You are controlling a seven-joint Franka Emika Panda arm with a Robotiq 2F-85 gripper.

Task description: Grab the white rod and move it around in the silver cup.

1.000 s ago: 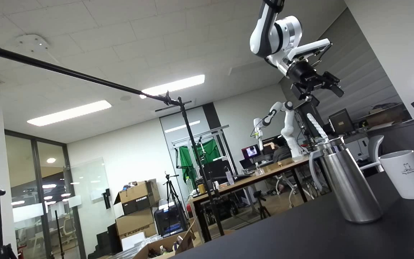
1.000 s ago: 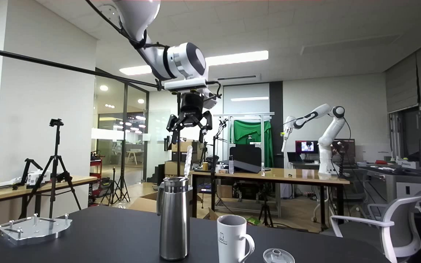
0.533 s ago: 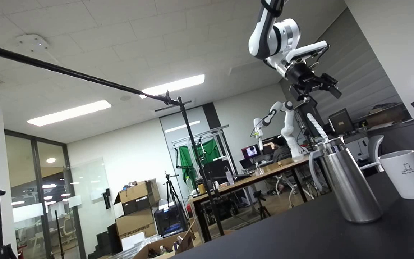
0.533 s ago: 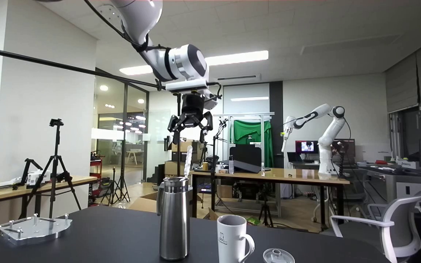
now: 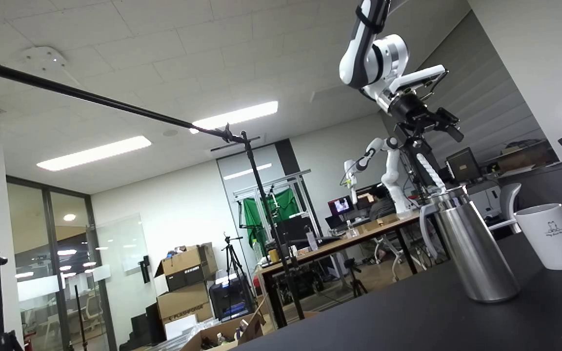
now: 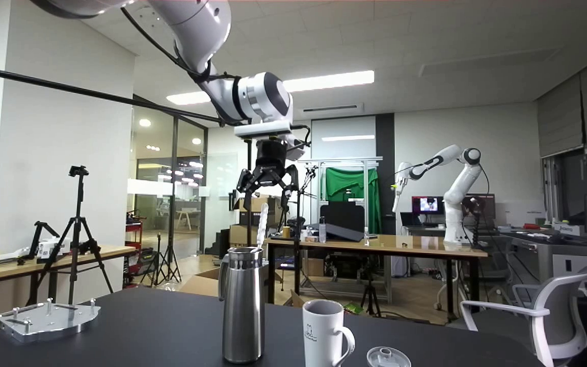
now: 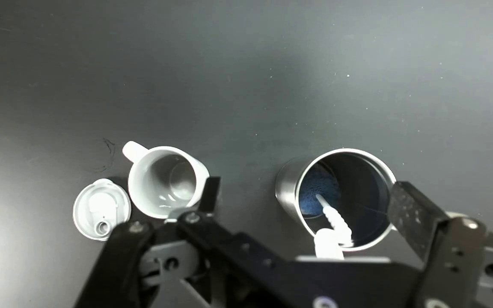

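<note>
White rod (image 6: 262, 224) is parked at a tilt in the silver cup (image 6: 243, 316), the tall steel one, with its lower end down inside and its upper part poking out past the rim. It's got this twisted, ropey surface, btw. My gripper (image 6: 266, 203) hangs over the cup pointing down, fingers (image 7: 413, 214) spread wide apart. In an exterior view the rod's tip (image 6: 264, 208) lines up with the gap between them, but I honestly can't say if it's really in there depth-wise. Through my wrist view the cup's mouth sits between the two fingers, right up by one of them, and there's something dark blue at the bottom. The other finger hides a bit of the white mug (image 6: 319, 334), which is upright near the cup. Right beside the mug there's a white lid (image 7: 101, 209) lying flat. All that's on a black table (image 6: 171, 316), plus a metal plate (image 6: 46, 323) well apart from the cup. Way behind all of it, another white robot arm (image 6: 456, 196) stands at the end of a wooden desk (image 6: 390, 245).
</note>
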